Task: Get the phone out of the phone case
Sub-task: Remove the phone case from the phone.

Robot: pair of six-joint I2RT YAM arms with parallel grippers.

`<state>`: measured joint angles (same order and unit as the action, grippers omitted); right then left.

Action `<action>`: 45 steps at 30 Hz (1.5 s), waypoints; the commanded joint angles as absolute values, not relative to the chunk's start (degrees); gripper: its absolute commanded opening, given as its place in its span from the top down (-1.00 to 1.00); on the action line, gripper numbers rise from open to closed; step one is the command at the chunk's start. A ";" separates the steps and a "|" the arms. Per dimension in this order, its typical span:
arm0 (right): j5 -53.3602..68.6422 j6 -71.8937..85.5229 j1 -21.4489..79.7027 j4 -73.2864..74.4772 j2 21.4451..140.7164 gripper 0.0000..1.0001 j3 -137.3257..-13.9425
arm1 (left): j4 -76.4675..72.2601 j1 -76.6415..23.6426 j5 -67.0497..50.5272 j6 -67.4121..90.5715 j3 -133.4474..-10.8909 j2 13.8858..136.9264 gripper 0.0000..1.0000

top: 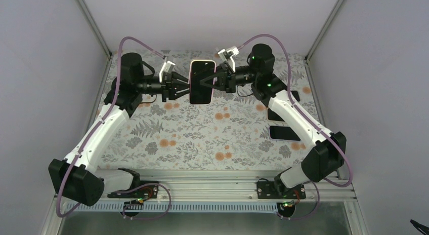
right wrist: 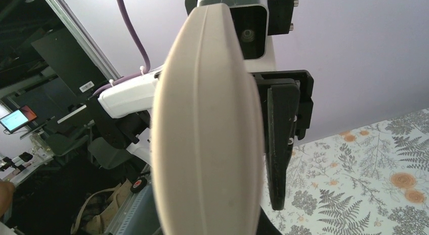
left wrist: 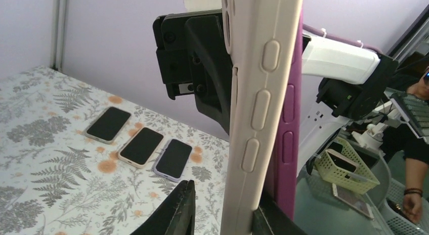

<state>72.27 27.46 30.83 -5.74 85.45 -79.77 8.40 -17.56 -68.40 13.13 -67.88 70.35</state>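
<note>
The phone (top: 202, 82), dark screen up, hangs in the air at the back of the table between both grippers. Seen edge-on in the left wrist view, the cream phone case (left wrist: 253, 118) stands upright and the purple phone (left wrist: 288, 108) sits beside it, partly parted from it. My left gripper (left wrist: 225, 199) straddles the case's side edge. One of its fingers (left wrist: 177, 212) stands apart from the case and the other touches it. My right gripper (top: 215, 83) is shut on the opposite edge of the case (right wrist: 207, 128), which fills the right wrist view.
Three spare phones (left wrist: 108, 124) (left wrist: 141, 145) (left wrist: 173, 157) lie side by side on the floral cloth (top: 202, 139) at the right. A yellow basket (left wrist: 346, 166) stands off the table. Grey walls close in the back and sides.
</note>
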 commanded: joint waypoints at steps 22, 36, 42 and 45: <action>80.57 23.79 29.63 7.65 84.98 0.68 -82.20 | -1.16 -16.34 -65.38 16.35 -64.81 66.44 0.95; 79.31 24.61 27.15 8.02 85.83 0.66 -84.20 | 0.00 -16.30 -64.19 15.04 -63.82 66.78 0.95; 79.12 26.10 27.22 6.59 86.11 0.79 -84.34 | 0.02 -17.03 -63.59 14.94 -64.49 67.46 0.95; 79.34 26.15 27.40 6.53 86.62 0.92 -83.84 | -0.88 -17.52 -64.45 15.43 -64.61 67.74 0.95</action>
